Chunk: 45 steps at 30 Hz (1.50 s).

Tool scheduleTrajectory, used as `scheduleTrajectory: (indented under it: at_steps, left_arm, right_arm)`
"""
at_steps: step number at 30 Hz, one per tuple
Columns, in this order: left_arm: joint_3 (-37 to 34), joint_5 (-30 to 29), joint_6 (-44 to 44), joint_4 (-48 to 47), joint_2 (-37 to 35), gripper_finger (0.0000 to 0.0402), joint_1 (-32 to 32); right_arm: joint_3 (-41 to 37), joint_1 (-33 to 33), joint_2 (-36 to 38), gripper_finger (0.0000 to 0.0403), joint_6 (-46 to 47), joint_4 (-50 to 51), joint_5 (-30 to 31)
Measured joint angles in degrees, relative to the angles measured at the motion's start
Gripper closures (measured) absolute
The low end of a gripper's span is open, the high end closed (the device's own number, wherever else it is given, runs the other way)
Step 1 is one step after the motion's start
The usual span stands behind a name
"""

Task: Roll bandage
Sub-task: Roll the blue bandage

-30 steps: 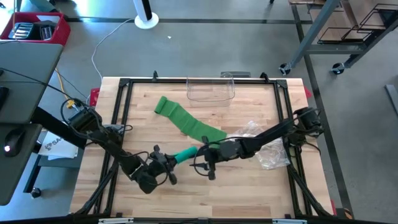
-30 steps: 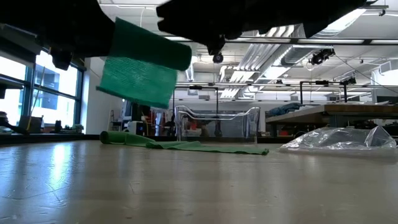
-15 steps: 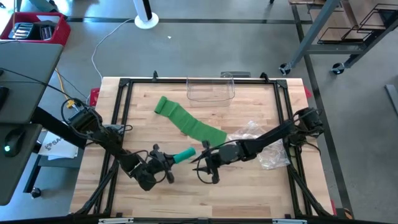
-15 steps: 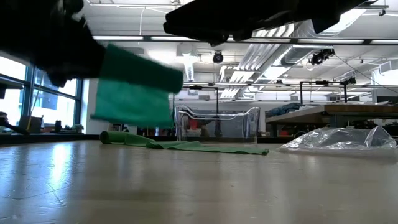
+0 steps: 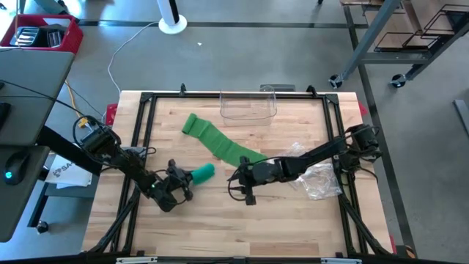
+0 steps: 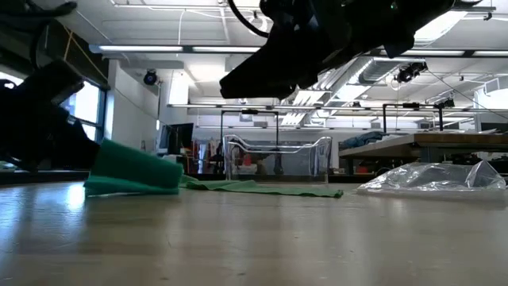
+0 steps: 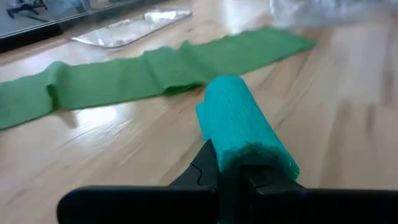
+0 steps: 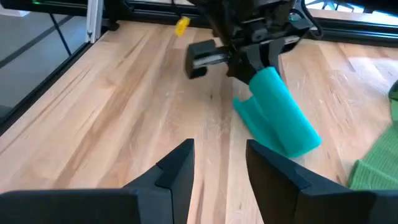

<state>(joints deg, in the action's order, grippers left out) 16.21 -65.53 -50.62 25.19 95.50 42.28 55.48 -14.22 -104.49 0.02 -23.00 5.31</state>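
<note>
Bright even daylight; ceiling strip lights in low view; wrist views slightly soft.

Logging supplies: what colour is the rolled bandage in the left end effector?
Teal, bluer than the flat green strip; the rolled bandage shows best in the left wrist view.

Grey floor (image 5: 293, 51) around a light wood table (image 5: 220, 227) with black frame. White fan base (image 5: 173, 25) with a cable across the floor. Red bin (image 5: 44, 34) on the floor beyond a grey desk (image 5: 29, 81). Metal rack on castors (image 5: 396, 44). Low view: white ceiling with strip lights (image 6: 159, 48), pipework, window (image 6: 87, 111), far workbench (image 6: 452, 143).
</note>
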Motion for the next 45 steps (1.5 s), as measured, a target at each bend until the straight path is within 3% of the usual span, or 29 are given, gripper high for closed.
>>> scheduleTrajectory:
  at_steps: [11, 15, 23, 26, 31, 38, 45]
  left_arm:
    - [-3.1, 2.7, 7.7, 0.0, -0.1, 0.0360, 0.1]
    - [-3.1, 5.2, 12.8, -0.2, -0.1, 0.0326, 0.1]
    - [-3.1, 4.8, 9.5, -2.7, -0.2, 0.0230, 0.1]
    - [-2.5, 4.8, 12.0, -2.9, -0.3, 0.0210, 0.1]
    - [0.8, 6.8, 23.8, -4.5, -1.1, 0.0203, 0.1]
    - [7.7, 10.7, 30.4, -14.0, -1.0, 0.0195, -2.3]
    - [12.9, 11.7, 39.4, -21.9, -0.9, 0.0176, -4.0]
  right_arm:
    - [0.0, 0.0, 0.0, 0.0265, 1.4, 0.1, -0.2]
    - [0.0, -0.1, 0.0, 0.0265, 1.5, 0.1, -1.3]
    - [0.0, -0.1, 0.0, 0.0265, 2.1, 0.2, -2.9]
    - [0.0, -0.1, 0.0, 0.0265, 2.1, 0.9, -2.9]
    - [0.0, -0.1, 0.0, 0.0265, 2.1, 1.7, -3.0]
    - [0.0, -0.1, 0.0, 0.0265, 2.9, 1.0, -3.0]
    - [0.0, 3.5, -3.1, 0.0265, 3.1, -6.0, -5.3]
